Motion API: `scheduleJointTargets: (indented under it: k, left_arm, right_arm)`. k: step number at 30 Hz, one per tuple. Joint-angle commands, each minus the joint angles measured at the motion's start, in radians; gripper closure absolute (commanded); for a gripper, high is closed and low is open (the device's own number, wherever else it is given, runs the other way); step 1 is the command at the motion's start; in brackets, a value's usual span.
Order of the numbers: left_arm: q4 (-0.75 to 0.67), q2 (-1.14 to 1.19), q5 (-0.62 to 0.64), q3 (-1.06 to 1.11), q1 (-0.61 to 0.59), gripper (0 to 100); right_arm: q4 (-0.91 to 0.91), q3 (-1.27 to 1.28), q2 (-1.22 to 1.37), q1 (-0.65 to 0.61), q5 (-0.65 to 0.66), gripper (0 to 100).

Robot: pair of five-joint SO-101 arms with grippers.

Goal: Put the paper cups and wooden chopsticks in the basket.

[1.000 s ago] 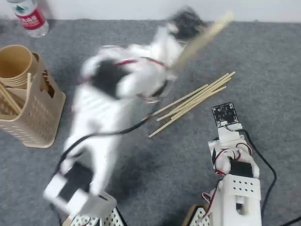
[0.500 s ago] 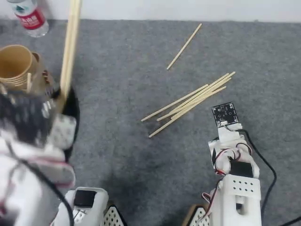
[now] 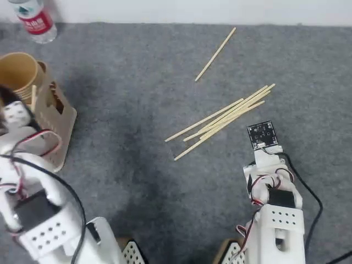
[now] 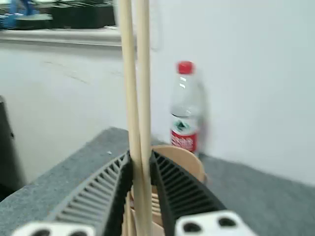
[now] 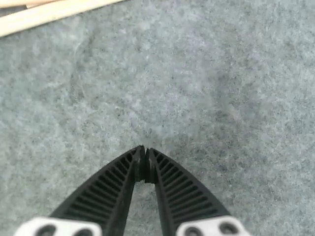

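Observation:
In the left wrist view my left gripper (image 4: 141,157) is shut on two wooden chopsticks (image 4: 135,98), held upright above the stacked paper cups (image 4: 179,160). From above, the left arm (image 3: 22,165) stands over the tan basket (image 3: 58,124) at the far left, and the paper cups (image 3: 19,74) sit in the basket's back end. A pile of several chopsticks (image 3: 223,118) lies mid-table, with a lone chopstick (image 3: 215,54) farther back. My right gripper (image 5: 145,150) is shut and empty over grey carpet just in front of the pile.
A red-capped plastic bottle (image 3: 34,19) stands at the back left corner, behind the basket. The right arm (image 3: 272,187) sits at the front right. Grey carpet (image 3: 137,82) covers the table between the basket and the pile.
The left arm swung from the middle of the table to the basket at the left, carrying chopsticks. One chopstick now lies alone at the back. The right arm has not moved.

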Motion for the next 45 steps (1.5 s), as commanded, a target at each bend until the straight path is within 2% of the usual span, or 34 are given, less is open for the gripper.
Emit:
scheduleJointTargets:
  k: [1, 8, 13, 17, 18, 29, 34, 37, 40, 42, 45]
  left_arm:
    - [-0.292, 0.011, 0.021, 0.153, -0.078, 99]
    - [-0.608, 0.011, -0.044, 0.387, -0.078, 99]
    - [-0.752, 0.012, -0.064, 0.493, -0.081, 98]
    - [-0.763, 0.011, -0.060, 0.512, -0.083, 83]
    - [-0.763, 0.009, -0.060, 0.512, -0.083, 82]
    - [-0.764, 0.005, -0.063, 0.510, -0.084, 83]
    - [-0.758, 0.002, -0.003, 0.472, -0.127, 85]
    - [-0.672, 0.002, 0.075, 0.381, -0.138, 85]
    - [-0.451, 0.011, 0.144, 0.226, -0.087, 85]
    - [-0.273, 0.012, 0.158, 0.120, 0.008, 85]
    - [-0.069, 0.014, 0.158, 0.007, 0.249, 85]
  right_arm:
    - [-0.021, -0.006, -0.013, -0.002, 0.012, 99.1]
    - [-0.021, -0.006, -0.013, -0.004, 0.012, 99.1]
    - [-0.022, 0.000, -0.013, -0.004, 0.012, 99.1]
    - [-0.022, 0.000, -0.013, -0.004, 0.012, 99.1]
    - [-0.022, 0.002, -0.013, -0.013, 0.014, 99.1]
    - [-0.016, 0.006, -0.013, -0.051, 0.051, 99.1]
    - [-0.016, 0.006, -0.013, -0.051, 0.052, 99.1]
    - [-0.021, 0.006, -0.013, -0.051, 0.052, 99.1]
    - [-0.021, 0.006, -0.013, -0.051, 0.051, 99.1]
    - [-0.021, 0.006, -0.013, -0.051, 0.052, 99.1]
    - [-0.021, 0.006, -0.013, -0.051, 0.052, 99.1]
